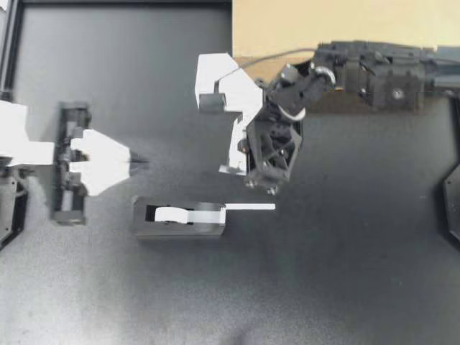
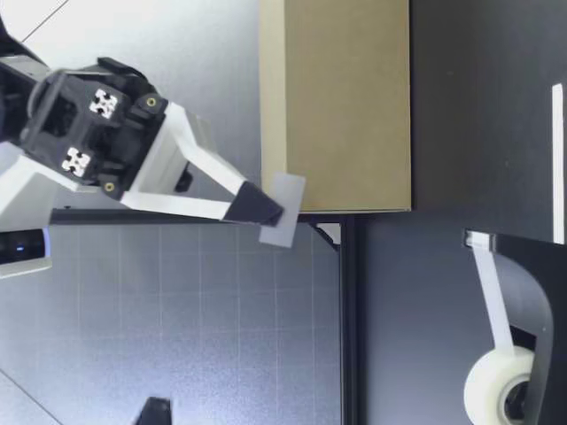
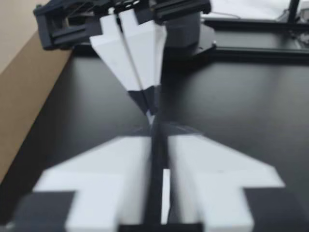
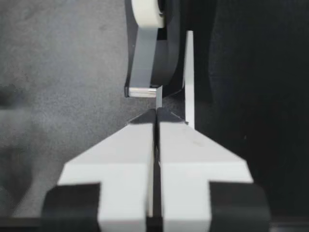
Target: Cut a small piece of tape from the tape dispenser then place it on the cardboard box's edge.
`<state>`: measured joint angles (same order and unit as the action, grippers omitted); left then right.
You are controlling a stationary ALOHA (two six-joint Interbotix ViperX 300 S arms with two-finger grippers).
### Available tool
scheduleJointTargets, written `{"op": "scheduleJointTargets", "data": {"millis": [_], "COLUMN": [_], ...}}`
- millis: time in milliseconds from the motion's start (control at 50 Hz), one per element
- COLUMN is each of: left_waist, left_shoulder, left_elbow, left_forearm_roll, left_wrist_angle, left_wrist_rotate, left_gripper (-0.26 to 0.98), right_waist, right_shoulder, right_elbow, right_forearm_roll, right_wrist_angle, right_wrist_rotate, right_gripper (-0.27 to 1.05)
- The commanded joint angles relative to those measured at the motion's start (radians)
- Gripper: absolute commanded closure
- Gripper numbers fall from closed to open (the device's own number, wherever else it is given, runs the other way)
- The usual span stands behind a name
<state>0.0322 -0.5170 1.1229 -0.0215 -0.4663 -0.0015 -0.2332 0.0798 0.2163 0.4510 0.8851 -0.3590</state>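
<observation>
The black tape dispenser lies near the table's middle with its white roll and a white strip sticking out to the right. My right gripper hangs just behind it, pointing down. It is shut on a small grey piece of tape, held at about the height of the cardboard box's top. In the right wrist view the dispenser lies beyond the shut fingertips. My left gripper hovers left of the dispenser, pointing right, its fingers a little apart and holding nothing.
The cardboard box stands at the table's far edge, behind my right arm. A black mount lies under my left arm. Black frame rails border the table, and a black bracket sits at the right edge.
</observation>
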Motion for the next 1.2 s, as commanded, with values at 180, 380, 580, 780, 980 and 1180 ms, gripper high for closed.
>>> {"op": "scheduleJointTargets", "data": {"millis": [180, 380, 580, 780, 980, 1180], "left_waist": [0.003, 0.003, 0.003, 0.003, 0.003, 0.003], "left_shoulder": [0.097, 0.152, 0.201, 0.219, 0.233, 0.236], "left_elbow": [-0.081, -0.117, -0.137, -0.152, -0.163, -0.167], "left_forearm_roll": [-0.003, -0.003, -0.003, -0.012, -0.014, -0.015], "left_wrist_angle": [-0.049, -0.103, -0.150, -0.160, -0.161, -0.176], "left_wrist_rotate": [-0.006, -0.025, -0.038, -0.035, -0.037, -0.037], "left_gripper": [0.32, 0.32, 0.32, 0.32, 0.32, 0.38], "right_waist": [0.044, 0.046, 0.046, 0.052, 0.052, 0.052], "right_shoulder": [-0.117, -0.123, -0.117, -0.114, -0.110, -0.109], "right_elbow": [-0.028, -0.028, -0.034, -0.038, -0.041, -0.041], "right_forearm_roll": [-0.049, -0.049, -0.049, -0.049, -0.049, -0.049], "right_wrist_angle": [-0.104, -0.167, -0.189, -0.189, -0.189, -0.187], "right_wrist_rotate": [0.011, 0.009, 0.009, 0.008, 0.009, 0.009], "right_gripper": [0.87, 0.87, 0.87, 0.87, 0.87, 0.87]}}
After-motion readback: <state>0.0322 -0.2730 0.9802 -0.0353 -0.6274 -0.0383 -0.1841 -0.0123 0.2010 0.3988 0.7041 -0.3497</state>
